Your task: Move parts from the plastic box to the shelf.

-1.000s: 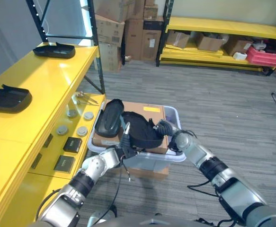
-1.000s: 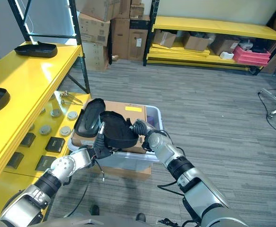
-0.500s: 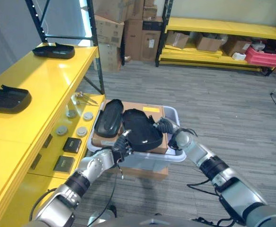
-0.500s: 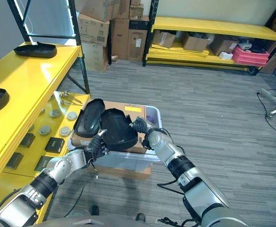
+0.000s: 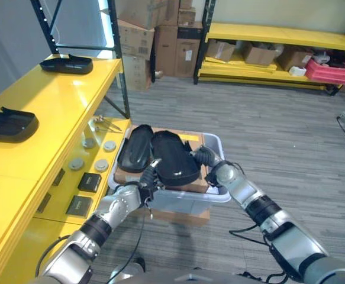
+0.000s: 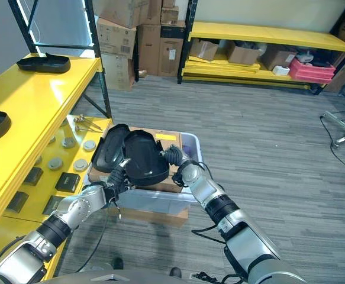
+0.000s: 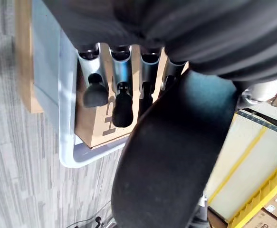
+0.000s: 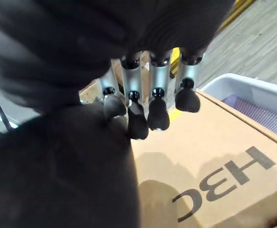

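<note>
Over the box (image 5: 216,195), a black part (image 5: 175,158) is held between both hands, resting on or just above the cardboard carton (image 5: 187,180) inside it. A second black part (image 5: 135,148) lies just beside it. The left hand (image 5: 146,179) is curled at the part's near edge, the right hand (image 5: 203,158) at its right side. The lifting step appears under way; next, the part would need raising clear and carrying left to the shelf (image 5: 48,100), where 2 similar parts (image 5: 7,124) are already set.

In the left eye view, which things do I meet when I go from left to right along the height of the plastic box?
Yellow shelf → small dark square parts on its lower level → left hand → black part held over the plastic box → right hand → grey floor.
</note>
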Available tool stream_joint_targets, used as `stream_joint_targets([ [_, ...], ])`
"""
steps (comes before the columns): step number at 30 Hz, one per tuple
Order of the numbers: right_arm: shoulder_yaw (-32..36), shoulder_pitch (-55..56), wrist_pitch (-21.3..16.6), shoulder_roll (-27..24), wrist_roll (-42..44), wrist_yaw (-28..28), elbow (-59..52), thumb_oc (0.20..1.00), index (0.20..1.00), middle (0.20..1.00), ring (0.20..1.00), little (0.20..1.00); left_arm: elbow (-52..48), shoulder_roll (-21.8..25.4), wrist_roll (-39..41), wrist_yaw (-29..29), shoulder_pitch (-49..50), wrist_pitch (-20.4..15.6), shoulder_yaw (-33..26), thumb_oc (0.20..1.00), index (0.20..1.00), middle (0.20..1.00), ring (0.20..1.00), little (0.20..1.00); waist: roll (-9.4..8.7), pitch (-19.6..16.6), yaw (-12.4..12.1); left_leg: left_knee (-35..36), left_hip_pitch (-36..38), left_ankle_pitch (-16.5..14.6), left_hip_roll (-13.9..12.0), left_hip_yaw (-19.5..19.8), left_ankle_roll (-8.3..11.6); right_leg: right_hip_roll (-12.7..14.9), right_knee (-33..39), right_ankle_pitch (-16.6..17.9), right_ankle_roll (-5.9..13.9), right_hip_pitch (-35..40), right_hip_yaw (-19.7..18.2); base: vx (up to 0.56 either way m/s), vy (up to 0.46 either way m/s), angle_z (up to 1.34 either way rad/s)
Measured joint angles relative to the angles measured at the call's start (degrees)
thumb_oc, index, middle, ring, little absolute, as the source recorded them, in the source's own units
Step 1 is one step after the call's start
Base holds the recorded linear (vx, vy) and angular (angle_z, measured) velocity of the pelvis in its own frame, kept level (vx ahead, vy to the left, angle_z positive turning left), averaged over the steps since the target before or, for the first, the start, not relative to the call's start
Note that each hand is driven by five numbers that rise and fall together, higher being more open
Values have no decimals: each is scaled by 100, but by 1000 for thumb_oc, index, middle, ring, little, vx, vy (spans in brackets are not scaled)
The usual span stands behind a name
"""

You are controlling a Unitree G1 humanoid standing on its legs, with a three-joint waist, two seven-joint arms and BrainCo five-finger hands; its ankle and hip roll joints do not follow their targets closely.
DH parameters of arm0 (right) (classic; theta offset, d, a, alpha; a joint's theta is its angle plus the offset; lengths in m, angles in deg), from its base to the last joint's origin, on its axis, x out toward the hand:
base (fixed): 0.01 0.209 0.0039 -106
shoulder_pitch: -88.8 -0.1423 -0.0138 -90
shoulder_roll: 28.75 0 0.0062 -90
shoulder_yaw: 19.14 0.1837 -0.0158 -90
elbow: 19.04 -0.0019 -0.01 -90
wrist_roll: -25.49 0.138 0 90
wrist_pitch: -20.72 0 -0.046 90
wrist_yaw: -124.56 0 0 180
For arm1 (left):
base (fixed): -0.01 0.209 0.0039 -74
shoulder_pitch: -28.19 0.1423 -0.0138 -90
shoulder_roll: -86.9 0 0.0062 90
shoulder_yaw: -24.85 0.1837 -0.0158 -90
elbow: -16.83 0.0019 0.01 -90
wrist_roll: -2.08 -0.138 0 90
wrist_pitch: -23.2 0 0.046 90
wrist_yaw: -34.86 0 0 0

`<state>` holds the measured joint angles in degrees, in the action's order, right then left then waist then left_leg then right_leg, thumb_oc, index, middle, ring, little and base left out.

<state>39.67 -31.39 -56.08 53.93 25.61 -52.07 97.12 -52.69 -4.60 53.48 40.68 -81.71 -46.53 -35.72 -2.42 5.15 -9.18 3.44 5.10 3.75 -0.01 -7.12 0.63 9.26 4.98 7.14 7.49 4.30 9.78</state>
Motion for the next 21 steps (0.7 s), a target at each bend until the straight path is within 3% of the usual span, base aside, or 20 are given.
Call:
stream_joint_targets([
  [1, 217, 0, 79, 166, 430, 218, 0, 1000, 1000, 1000, 1000, 1000, -195, 22, -61, 172, 0, -70, -28, 200, 200, 200, 200, 200, 10, 7, 2, 10, 7, 4, -5, -24, 6, 0, 0, -3, -4, -2, -1, 0, 0, 0],
  [4, 539, -2, 79, 396, 1454, 513, -50, 1000, 1000, 1000, 1000, 1000, -455, 44, -223, 380, -1, -305, -61, 200, 200, 200, 200, 200, 21, 14, -8, 40, 39, 10, -24, -57, 13, -9, 1, -9, -10, 2, -1, -3, 24, -4],
  [10, 843, -2, 19, 723, 2438, 712, -62, 1000, 1000, 1000, 1000, 1000, -645, 88, -333, 502, -2, -437, -249, 200, 200, 200, 200, 200, 96, 61, -9, 85, 118, 12, -56, -69, 34, -35, 2, -50, -69, 57, 25, -2, 9, -1],
  [21, 1063, 35, -343, 752, 2543, 712, -83, 1000, 1000, 1000, 1000, 1000, -647, 102, -740, 453, -2, -828, -320, 200, 200, 200, 200, 200, 166, 100, 29, 96, 118, 13, -77, -78, 45, -62, 2, -52, -80, 49, 23, 0, 0, 0],
])
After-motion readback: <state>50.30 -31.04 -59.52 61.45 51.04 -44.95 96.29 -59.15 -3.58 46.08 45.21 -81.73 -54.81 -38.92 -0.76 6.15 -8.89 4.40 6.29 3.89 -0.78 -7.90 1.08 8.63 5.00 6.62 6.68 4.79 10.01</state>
